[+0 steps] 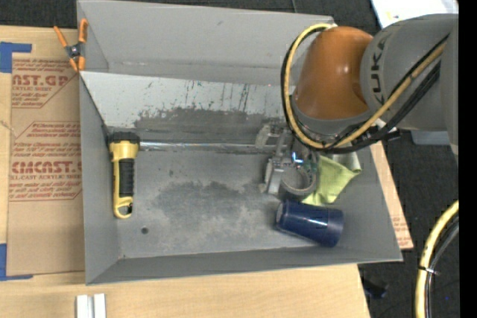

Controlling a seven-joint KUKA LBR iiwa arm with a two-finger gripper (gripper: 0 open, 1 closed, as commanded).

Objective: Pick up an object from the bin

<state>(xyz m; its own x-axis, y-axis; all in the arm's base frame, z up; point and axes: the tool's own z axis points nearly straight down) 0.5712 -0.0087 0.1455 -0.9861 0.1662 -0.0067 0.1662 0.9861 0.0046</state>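
Note:
My gripper (276,173) hangs low over the right part of the bin floor, under the arm's orange cover. Just below it a dark blue cup (309,223) lies on its side, its open end toward the right. A yellow-green cloth (333,179) lies crumpled to the gripper's right, partly hidden by the arm. Between the gripper and the cup sits a small grey round thing (297,188), mostly covered. I see nothing clearly held.
A tool with a yellow and black handle (123,176) lies along the bin's left wall, far from the gripper. The arm covers the bin's back right corner. Bare scuffed floor stretches across the middle.

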